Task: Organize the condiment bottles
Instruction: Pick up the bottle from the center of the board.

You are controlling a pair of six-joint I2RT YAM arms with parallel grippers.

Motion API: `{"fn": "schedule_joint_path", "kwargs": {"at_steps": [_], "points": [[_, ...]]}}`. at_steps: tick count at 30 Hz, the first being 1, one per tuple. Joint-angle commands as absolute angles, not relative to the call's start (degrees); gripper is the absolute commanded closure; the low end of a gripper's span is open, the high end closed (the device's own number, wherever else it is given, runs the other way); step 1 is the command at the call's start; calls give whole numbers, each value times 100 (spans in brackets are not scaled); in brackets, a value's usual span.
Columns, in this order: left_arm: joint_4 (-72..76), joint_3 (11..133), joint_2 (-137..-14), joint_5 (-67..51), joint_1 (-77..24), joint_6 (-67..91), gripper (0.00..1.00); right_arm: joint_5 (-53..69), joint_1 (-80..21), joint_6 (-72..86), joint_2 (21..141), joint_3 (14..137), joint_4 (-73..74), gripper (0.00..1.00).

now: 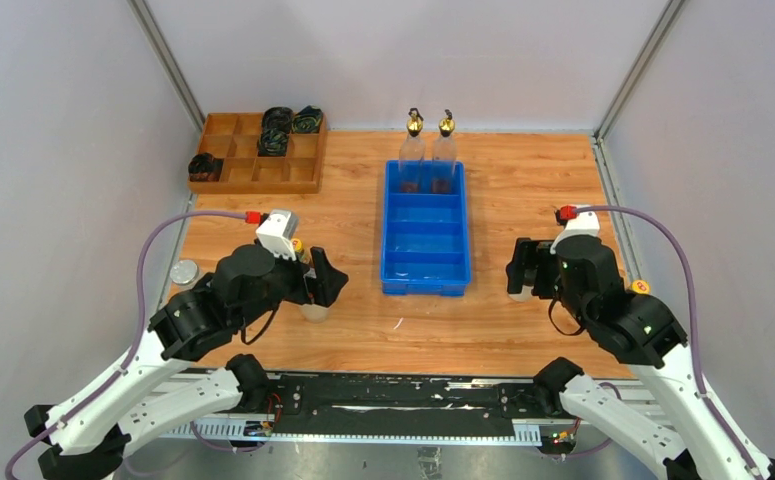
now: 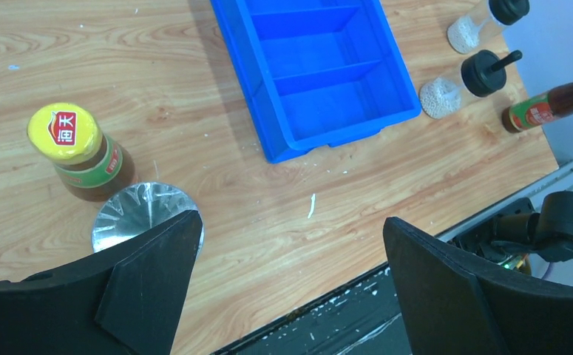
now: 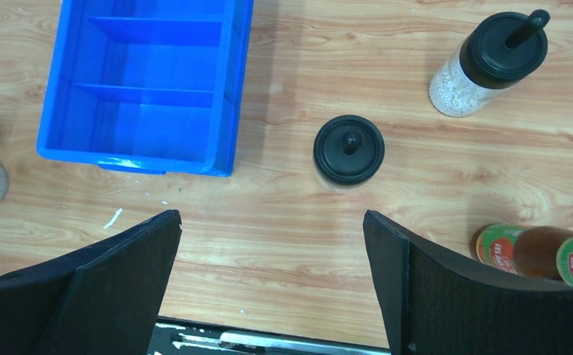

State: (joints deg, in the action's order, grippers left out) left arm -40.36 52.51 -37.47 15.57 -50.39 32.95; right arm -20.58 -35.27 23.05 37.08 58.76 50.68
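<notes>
Two clear gold-spouted bottles (image 1: 414, 150) (image 1: 445, 150) stand in the far end of the blue bin (image 1: 395, 265). My left gripper (image 1: 328, 280) (image 2: 290, 244) is open and empty, just right of a yellow-capped dark bottle (image 2: 72, 137) and a silver-lidded shaker (image 2: 139, 214). A second shaker (image 1: 183, 271) stands at the left edge. My right gripper (image 1: 516, 268) (image 3: 272, 222) is open and empty, just short of a black-capped jar (image 3: 348, 149). Another black-capped jar (image 3: 490, 59) and a second dark bottle (image 3: 542, 251) stand to its right.
A wooden compartment tray (image 1: 233, 150) with black cable coils sits at the back left. The blue bin (image 3: 58, 144) has dividers, and its near compartments hold nothing. The table's front edge and a metal rail (image 1: 403, 390) lie right behind both grippers.
</notes>
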Motion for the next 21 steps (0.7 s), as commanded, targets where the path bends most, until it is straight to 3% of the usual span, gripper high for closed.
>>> {"fn": "schedule_joint_path", "kwargs": {"at_steps": [1,14,21], "points": [[-4338,5287,-3676,1449,-5089,3362,0,-2142,-3570,1988,3641,6001,5554,0],[-4461,5731,-4134,2203,-5089,3169,0,-3056,-3465,1853,4016,5920,5318,0],[-3994,6186,-5309,2523,-5020,2625,0,-1823,-1946,1488,4848,6204,4615,0]]}}
